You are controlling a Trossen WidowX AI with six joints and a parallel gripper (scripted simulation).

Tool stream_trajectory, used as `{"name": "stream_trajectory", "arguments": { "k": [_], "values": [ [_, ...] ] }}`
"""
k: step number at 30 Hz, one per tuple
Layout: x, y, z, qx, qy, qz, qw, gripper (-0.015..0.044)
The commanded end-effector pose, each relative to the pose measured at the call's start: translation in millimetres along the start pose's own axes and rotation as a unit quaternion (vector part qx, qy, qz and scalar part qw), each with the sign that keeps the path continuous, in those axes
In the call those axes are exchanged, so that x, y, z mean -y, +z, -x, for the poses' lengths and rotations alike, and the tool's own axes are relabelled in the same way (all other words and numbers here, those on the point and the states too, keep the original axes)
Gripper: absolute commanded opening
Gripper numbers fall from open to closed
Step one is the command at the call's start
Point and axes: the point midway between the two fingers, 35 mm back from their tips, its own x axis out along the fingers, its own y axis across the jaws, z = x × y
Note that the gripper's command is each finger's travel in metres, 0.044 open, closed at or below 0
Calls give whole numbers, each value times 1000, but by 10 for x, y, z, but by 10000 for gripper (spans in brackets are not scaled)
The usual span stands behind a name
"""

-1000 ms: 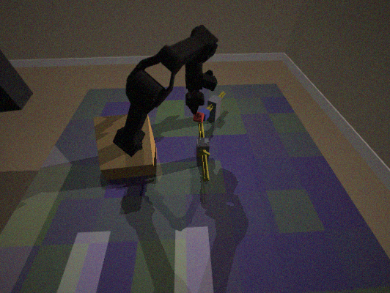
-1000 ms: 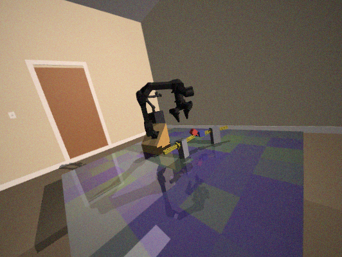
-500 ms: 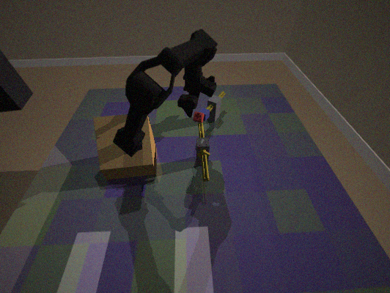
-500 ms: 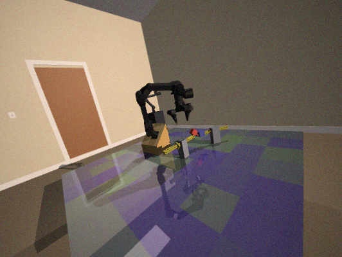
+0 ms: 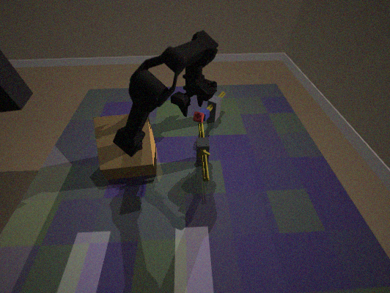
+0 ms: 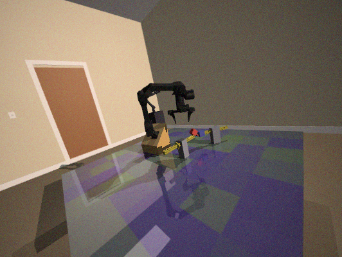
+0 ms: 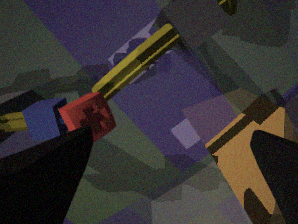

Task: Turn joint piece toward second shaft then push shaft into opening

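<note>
The red joint piece (image 5: 199, 116) (image 6: 193, 132) (image 7: 75, 107) hangs on a blue hinge part (image 5: 205, 113) (image 7: 42, 120) at the end of the first shaft (image 6: 208, 132) (image 7: 12, 121), held by the back block (image 6: 216, 135). A dark cross-like opening shows on its face; exact alignment is unclear. The yellow second shaft (image 5: 201, 130) (image 6: 191, 139) (image 7: 135, 62) runs through the front block (image 5: 202, 143) (image 6: 184, 148) (image 7: 195, 22), its end close to the red piece. A small yellow peg (image 5: 206, 151) is beyond that block. My gripper (image 5: 193, 109) (image 6: 182, 123) (image 7: 174, 136) is open and empty, above and beside the joint piece.
The arm's wooden base box (image 5: 124, 146) (image 6: 154, 146) (image 7: 240, 160) stands beside the shafts. A patchwork floor mat (image 5: 238, 205) (image 6: 273, 199) lies under everything. A dark box-like thing (image 5: 12, 86) shows at the left edge of the top view.
</note>
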Motion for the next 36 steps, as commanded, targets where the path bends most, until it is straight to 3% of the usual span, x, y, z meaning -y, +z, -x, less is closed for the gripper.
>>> {"name": "stream_trajectory", "arguments": {
  "k": [1,18,36],
  "values": [
    [-10,5,-14,4,-6,-48,999,440],
    [-22,2,-70,21,-25,-284,958,440],
    [-36,-1,-128,49,-35,-514,855,440]
  ]
}}
